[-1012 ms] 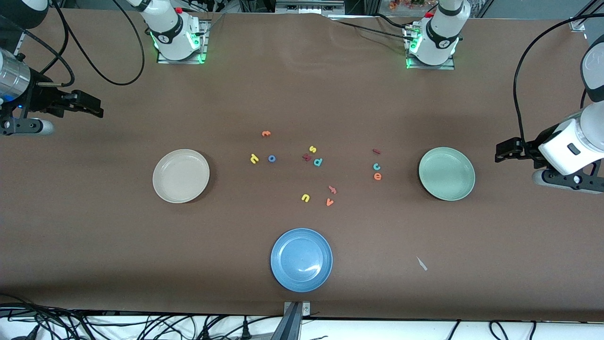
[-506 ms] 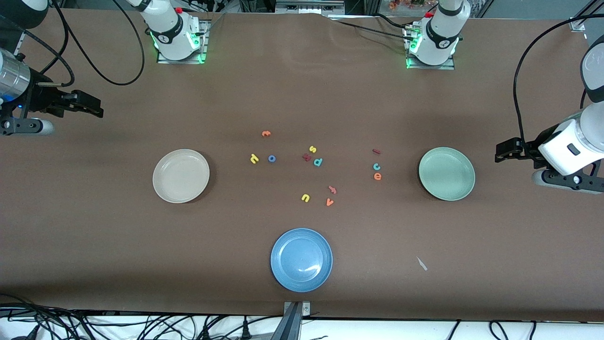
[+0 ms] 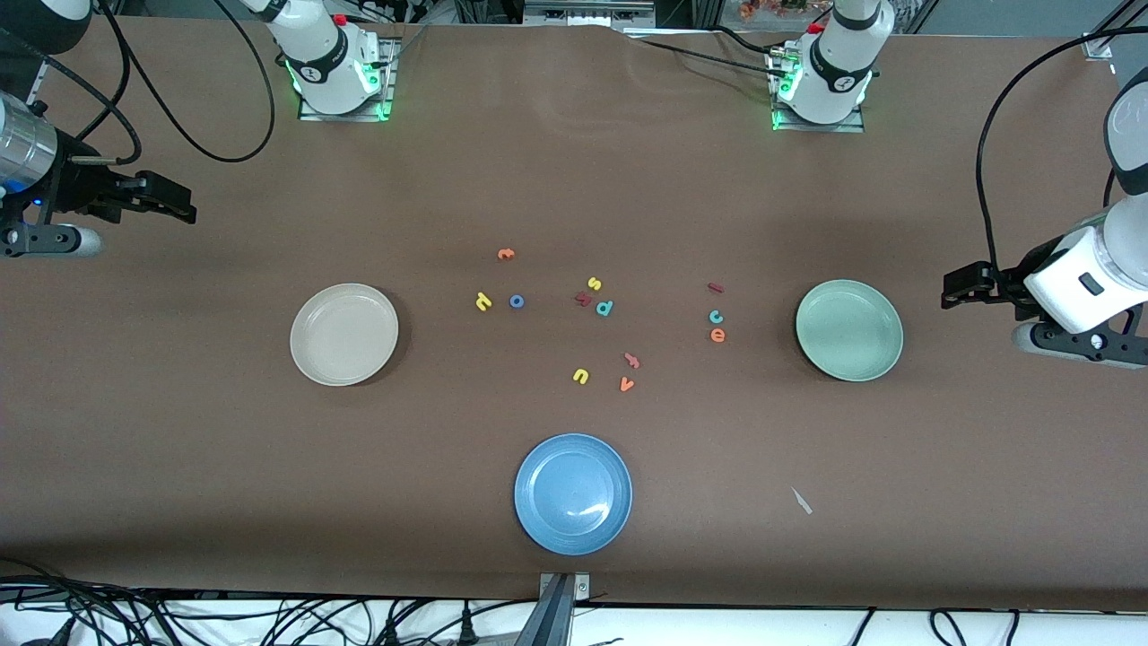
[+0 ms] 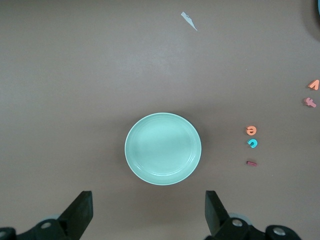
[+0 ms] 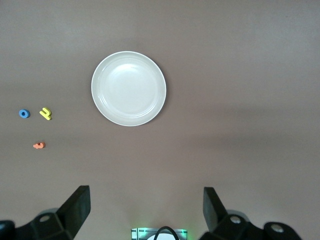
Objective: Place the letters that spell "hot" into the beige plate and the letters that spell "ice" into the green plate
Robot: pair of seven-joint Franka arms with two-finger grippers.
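Observation:
The beige plate (image 3: 344, 334) (image 5: 128, 88) lies toward the right arm's end, with the yellow h (image 3: 483, 301), blue o (image 3: 517, 301) and orange t (image 3: 507, 254) loose on the table beside it. Toward the left arm's end lies the green plate (image 3: 848, 329) (image 4: 163, 148), and beside it the dark red i (image 3: 715, 288), teal c (image 3: 716, 316) and orange e (image 3: 717, 335). Both plates hold nothing. My right gripper (image 3: 186, 205) (image 5: 146, 197) hangs open and empty over bare table at its end. My left gripper (image 3: 947, 290) (image 4: 148, 202) does the same at the other end.
A blue plate (image 3: 573, 493) lies nearest the front camera at mid-table. Other loose letters sit in the middle: yellow s (image 3: 594, 283), dark red k (image 3: 583, 299), teal p (image 3: 604, 308), yellow u (image 3: 580, 376), orange v (image 3: 627, 384). A small white scrap (image 3: 801, 501) lies near the front edge.

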